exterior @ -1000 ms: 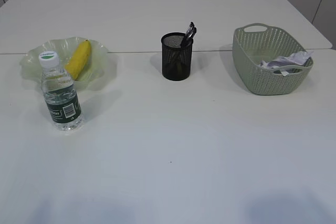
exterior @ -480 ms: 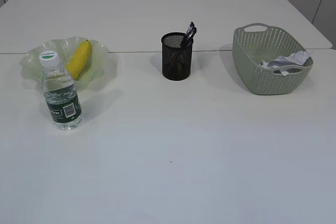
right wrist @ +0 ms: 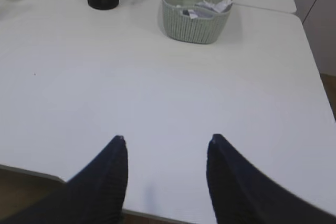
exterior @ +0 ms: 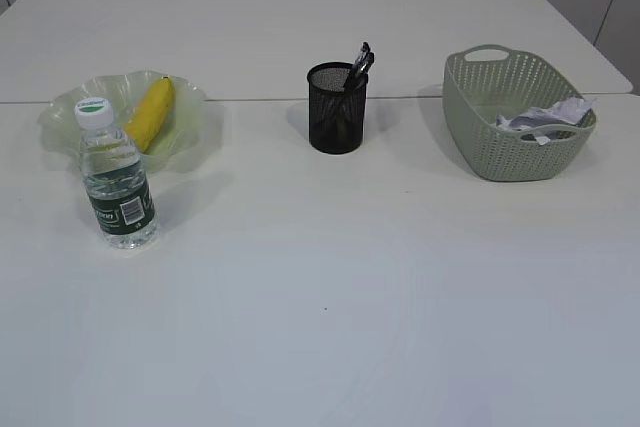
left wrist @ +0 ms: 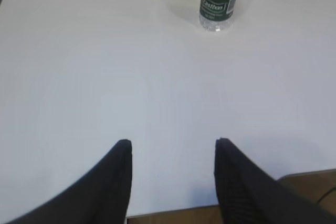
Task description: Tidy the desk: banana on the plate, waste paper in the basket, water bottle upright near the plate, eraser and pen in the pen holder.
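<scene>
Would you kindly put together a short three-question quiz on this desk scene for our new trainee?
1. True or false: the water bottle lies on its side.
2. Where is the banana? A) in the basket B) on the plate C) on the bare table
3. What pokes out of the pen holder?

Key
1. False; it stands upright beside the plate.
2. B
3. A dark pen; the eraser cannot be seen through the mesh.

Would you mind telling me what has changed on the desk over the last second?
Nothing visibly moved, and nothing was grasped or released. The banana lies on the plate, the water bottle stands upright beside it, the pen sits in the pen holder, and the waste paper is in the basket.
</scene>
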Robot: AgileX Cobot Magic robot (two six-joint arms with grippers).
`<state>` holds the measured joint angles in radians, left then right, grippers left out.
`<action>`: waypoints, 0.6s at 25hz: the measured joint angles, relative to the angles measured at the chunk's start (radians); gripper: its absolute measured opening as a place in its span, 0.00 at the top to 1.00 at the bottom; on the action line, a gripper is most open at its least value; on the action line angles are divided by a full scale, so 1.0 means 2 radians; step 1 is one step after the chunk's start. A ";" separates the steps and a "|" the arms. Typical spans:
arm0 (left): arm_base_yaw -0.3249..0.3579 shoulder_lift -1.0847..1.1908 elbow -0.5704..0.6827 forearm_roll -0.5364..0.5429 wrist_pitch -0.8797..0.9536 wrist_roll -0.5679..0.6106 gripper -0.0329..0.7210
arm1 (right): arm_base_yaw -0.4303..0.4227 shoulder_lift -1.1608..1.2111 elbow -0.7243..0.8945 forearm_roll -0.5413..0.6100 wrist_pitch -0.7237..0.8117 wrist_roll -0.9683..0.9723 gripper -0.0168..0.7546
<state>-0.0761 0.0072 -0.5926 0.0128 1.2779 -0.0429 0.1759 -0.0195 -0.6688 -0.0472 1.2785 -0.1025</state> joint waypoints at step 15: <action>0.000 0.000 0.015 -0.009 -0.048 0.000 0.45 | 0.000 0.000 0.071 0.024 -0.026 -0.001 0.50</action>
<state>-0.0761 0.0072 -0.5619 -0.0054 1.1812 -0.0429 0.1759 -0.0195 -0.5273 0.0000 1.2257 -0.1048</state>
